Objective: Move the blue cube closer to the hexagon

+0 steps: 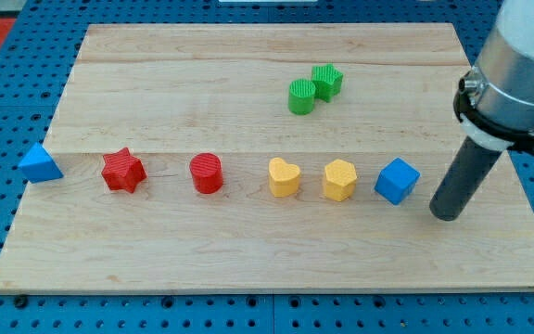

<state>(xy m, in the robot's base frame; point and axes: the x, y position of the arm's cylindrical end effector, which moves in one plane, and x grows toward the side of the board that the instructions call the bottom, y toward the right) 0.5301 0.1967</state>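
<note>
One dark rod stands in for a claw on this arm: it has no jaws to open and holds nothing. My tip [447,215] rests on the wooden board [248,269], just to the view's right of the blue cube [397,180] and slightly lower, not touching it. The cube sits just right of the yellow hexagon [339,179], a small gap between them. Further left along the same row lie a yellow heart [284,176], red cylinder [207,173], red star [123,171] and blue triangle [40,163]. To do this well, I judge the tip should rise level with the cube's middle, then push gently leftward, stopping before the hexagon shifts.
</note>
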